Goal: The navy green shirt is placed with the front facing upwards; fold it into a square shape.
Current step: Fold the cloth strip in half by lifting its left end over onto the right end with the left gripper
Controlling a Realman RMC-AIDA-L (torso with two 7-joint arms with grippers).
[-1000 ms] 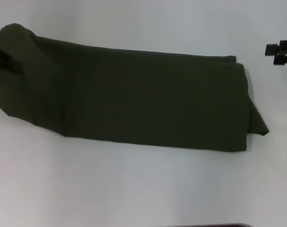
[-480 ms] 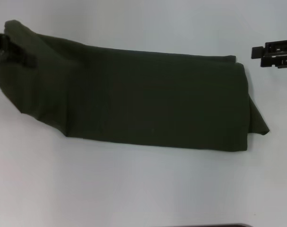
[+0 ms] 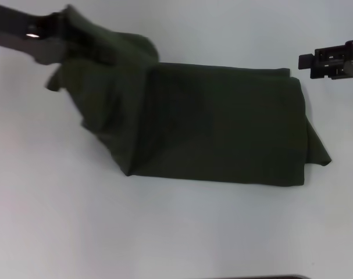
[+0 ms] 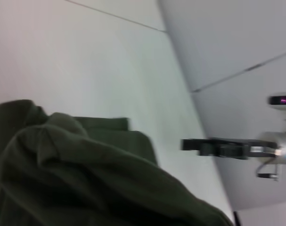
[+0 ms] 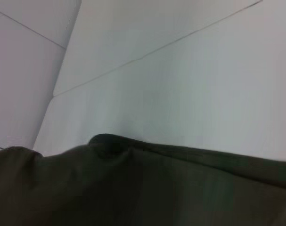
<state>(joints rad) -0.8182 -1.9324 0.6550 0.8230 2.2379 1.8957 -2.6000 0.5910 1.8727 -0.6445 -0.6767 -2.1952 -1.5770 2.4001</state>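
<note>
The navy green shirt [image 3: 223,128] lies folded in the middle of the white table [image 3: 164,232], plain dark green, no words showing. Its left end is lifted w/ the left gripper [image 3: 51,36] pinching it shut at upper left (cloth bunched up there). The right gripper [image 3: 309,61] hangs at upper right, off the shirt; can't tell if its fingers are open.

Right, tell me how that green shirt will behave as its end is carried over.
Probably floppy: the navy green shirt sags and bunches below the left gripper. Likely light, since one grasped end lifts. It may not slide; the rest lies flat.
</note>
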